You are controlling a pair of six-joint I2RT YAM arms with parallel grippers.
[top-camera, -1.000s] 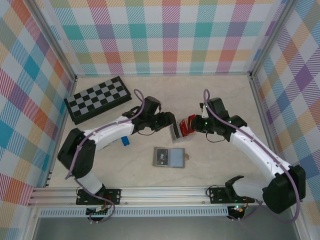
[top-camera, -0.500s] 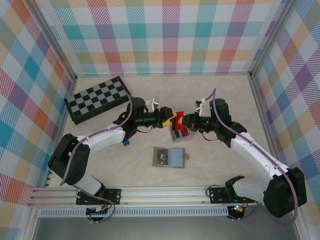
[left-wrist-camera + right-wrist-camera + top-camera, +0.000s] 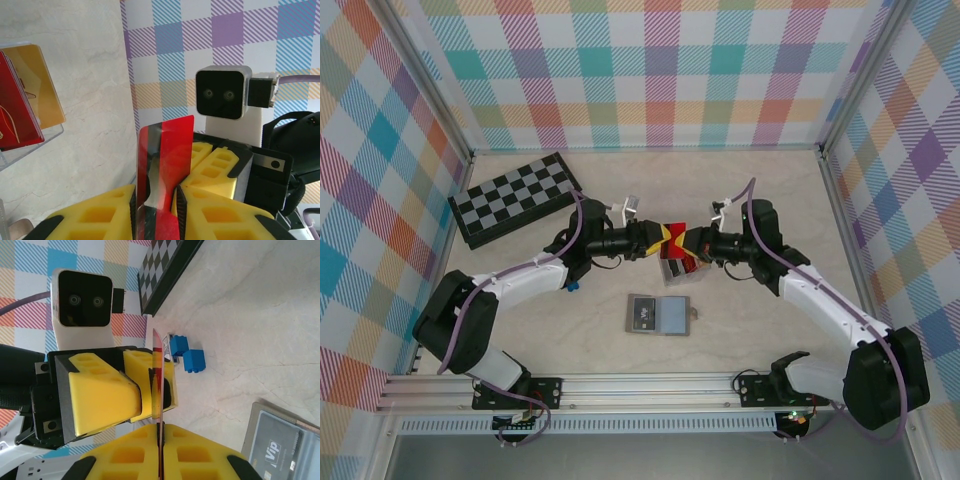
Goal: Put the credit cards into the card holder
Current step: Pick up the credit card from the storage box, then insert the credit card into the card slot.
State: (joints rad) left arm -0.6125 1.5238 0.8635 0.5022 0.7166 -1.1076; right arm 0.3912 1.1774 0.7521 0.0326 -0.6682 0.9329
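Clamping one red card [image 3: 167, 150], right gripper meets the closing left gripper near card holder [image 3: 658, 315].

Marble-look table [image 3: 750, 330]: chequered board [image 3: 517, 198], blue blocks [image 3: 188, 354], open card holder [image 3: 658, 314].

The top camera looks down from high on the near side at the whole table [image 3: 770, 180]. The left wrist camera [image 3: 82, 297] looks right, the right wrist camera [image 3: 222, 92] looks left, both very close to one red card [image 3: 167, 150].
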